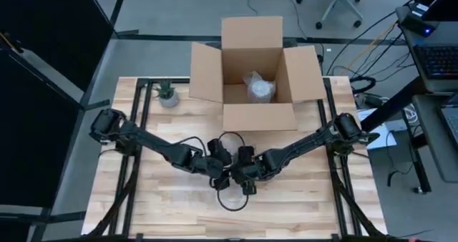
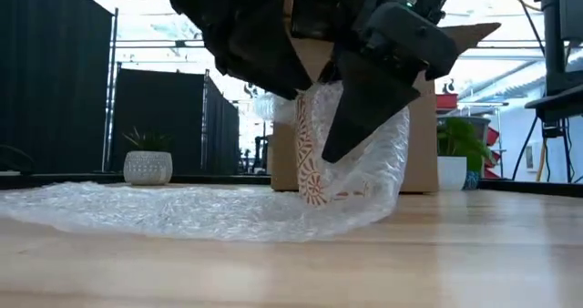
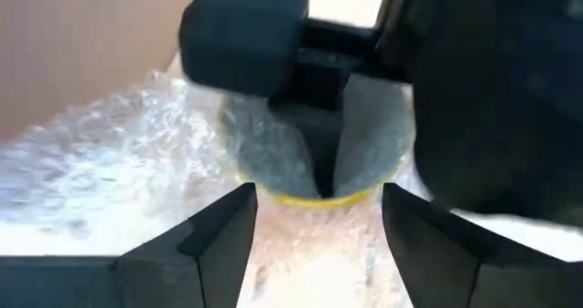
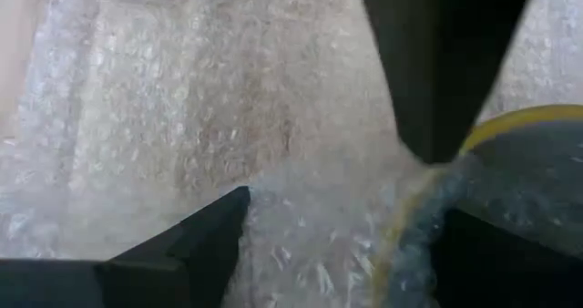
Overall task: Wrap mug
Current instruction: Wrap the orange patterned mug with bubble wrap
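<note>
A mug (image 2: 314, 176) with a red-and-white pattern and a yellow rim (image 3: 310, 197) stands upright at the table's middle. Bubble wrap (image 2: 364, 180) is drawn up around it and tucked into its mouth. The rest of the sheet (image 2: 155, 208) lies flat toward the table's left. Both grippers come down on the mug from above. My left gripper (image 3: 314, 244) is open, its fingers both at the mug's left side, by the rim. My right gripper (image 4: 346, 253) is open across the mug's wall. My left gripper's fingers are both beside the wrapped mug's rim; whether they touch the wrap, I cannot tell. My right gripper points down with one finger (image 3: 314, 148) inside the mug's mouth, on the wrap tucked in there (image 4: 528, 162). Its other finger (image 4: 191, 249) is outside the wall, beside the bulging wrap.
An open cardboard box (image 1: 254, 77) stands at the table's far edge, with a bubble-wrapped bundle (image 1: 258, 86) inside. A small potted plant (image 1: 167, 94) stands at the far left. The black frame rails (image 1: 136, 127) run along both sides of the table.
</note>
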Controlling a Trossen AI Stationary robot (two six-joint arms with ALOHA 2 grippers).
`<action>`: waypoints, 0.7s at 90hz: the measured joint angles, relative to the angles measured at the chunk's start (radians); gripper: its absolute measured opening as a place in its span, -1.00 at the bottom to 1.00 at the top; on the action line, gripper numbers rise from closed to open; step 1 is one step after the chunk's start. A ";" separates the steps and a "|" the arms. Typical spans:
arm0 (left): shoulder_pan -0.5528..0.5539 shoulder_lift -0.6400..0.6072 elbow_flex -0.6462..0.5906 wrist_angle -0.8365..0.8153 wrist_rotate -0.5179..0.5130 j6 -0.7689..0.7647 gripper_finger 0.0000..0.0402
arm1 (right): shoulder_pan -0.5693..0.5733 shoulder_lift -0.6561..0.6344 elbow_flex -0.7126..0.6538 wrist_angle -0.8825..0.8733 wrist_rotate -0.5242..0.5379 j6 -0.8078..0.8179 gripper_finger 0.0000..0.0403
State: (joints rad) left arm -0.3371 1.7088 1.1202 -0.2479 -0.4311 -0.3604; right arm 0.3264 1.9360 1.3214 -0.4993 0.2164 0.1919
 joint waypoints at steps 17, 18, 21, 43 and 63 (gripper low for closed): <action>-0.034 -0.061 0.001 -0.193 -0.121 -0.044 0.10 | 0.001 0.000 0.000 0.005 -0.006 -0.001 0.25; -0.035 -0.062 0.001 -0.205 -0.133 -0.048 0.10 | 0.001 0.000 0.000 0.005 -0.006 -0.001 0.25; -0.038 -0.063 0.001 -0.248 -0.171 -0.055 0.10 | 0.001 0.000 0.000 0.007 -0.006 -0.003 0.25; 0.044 -0.055 -0.163 -0.116 -0.280 -0.032 0.10 | 0.001 0.000 0.000 0.011 -0.006 -0.014 0.25; 0.095 -0.069 -0.215 0.285 -0.178 0.197 0.10 | 0.002 0.000 0.000 0.015 -0.006 -0.016 0.25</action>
State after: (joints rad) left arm -0.2424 1.6402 0.9051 0.0368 -0.6088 -0.1634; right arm 0.3283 1.9362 1.3209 -0.4839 0.2102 0.1761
